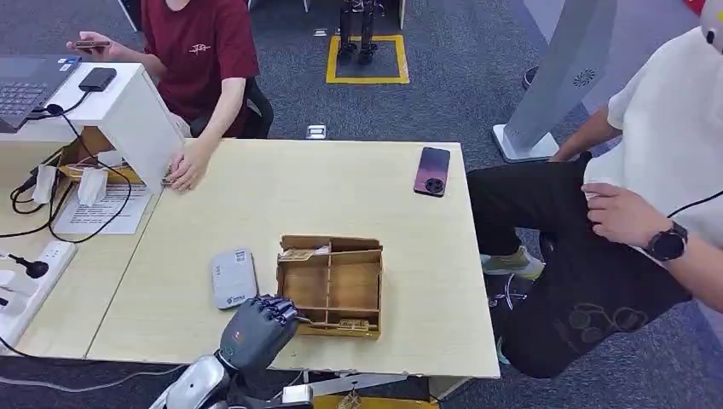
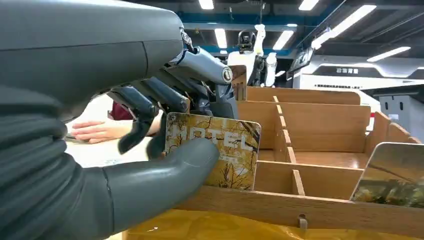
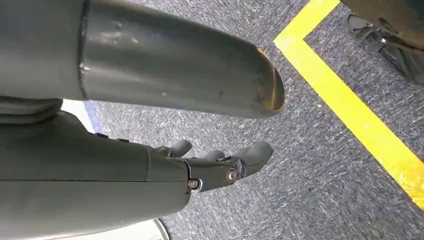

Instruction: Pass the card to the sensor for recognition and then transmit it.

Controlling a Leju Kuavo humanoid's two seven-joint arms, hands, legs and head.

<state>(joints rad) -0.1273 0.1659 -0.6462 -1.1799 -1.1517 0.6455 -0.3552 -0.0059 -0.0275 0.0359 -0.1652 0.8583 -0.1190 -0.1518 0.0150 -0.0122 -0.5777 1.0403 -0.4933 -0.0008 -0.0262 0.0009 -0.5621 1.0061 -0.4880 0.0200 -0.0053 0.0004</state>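
A dark phone point(image 1: 432, 171) lies on the table point(image 1: 341, 183); a laptop point(image 1: 30, 85) sits at far left.

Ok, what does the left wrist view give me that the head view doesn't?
Left wrist view alone: the left hand pinches the hotel card between thumb and fingers at the wooden organizer, with a second card standing nearby. Head view alone: the white sensor beside the organizer, a phone, and two people seated. Both share the left hand, the organizer and a person's hand resting on the table.

1 wooden tray point(image 1: 372, 281), 2 hotel cards point(image 2: 220, 150) point(image 2: 395, 175), 1 white sensor point(image 1: 234, 278), 2 phones point(image 1: 433, 171), 2 people point(image 1: 200, 51) point(image 1: 665, 145), 1 laptop point(image 1: 26, 85), 2 robot hands point(image 1: 256, 328) point(image 3: 220, 167).
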